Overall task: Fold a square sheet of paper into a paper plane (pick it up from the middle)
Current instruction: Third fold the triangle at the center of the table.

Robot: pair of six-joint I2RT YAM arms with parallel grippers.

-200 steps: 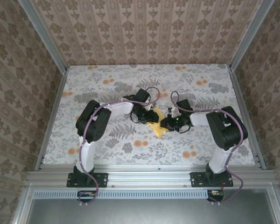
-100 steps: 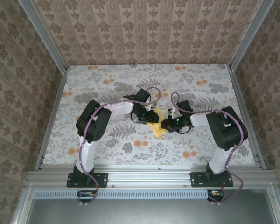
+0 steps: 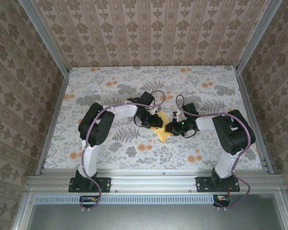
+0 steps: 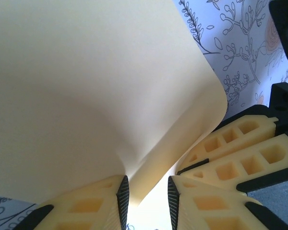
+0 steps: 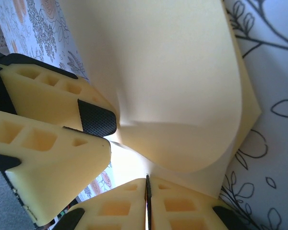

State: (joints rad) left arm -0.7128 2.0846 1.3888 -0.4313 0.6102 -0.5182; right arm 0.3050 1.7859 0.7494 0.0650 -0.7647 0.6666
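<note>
The square sheet of paper (image 3: 162,132), plain yellow-orange, is bent up off the flowered cloth at mid-table between both grippers. In the left wrist view the sheet (image 4: 86,86) curves in a broad bulge. One fold of it drops between the fingers of my left gripper (image 4: 147,199), whose jaws stand a little apart; the fold leans on the left pad (image 4: 122,196). My right gripper (image 5: 147,184) has its jaws pressed together on the lower edge of the paper (image 5: 173,81). From above, the left gripper (image 3: 155,120) and right gripper (image 3: 172,127) almost touch.
The right gripper's foam fingers (image 4: 240,143) crowd the left wrist view, and the left gripper's fingers (image 5: 48,91) sit close in the right wrist view. Aluminium rails (image 3: 153,182) edge the table, and patterned walls (image 3: 19,86) enclose it.
The left jaws have drawn closer together around the paper fold. Both arms have stayed nearly in place, with the right gripper edging slightly toward the left one.
</note>
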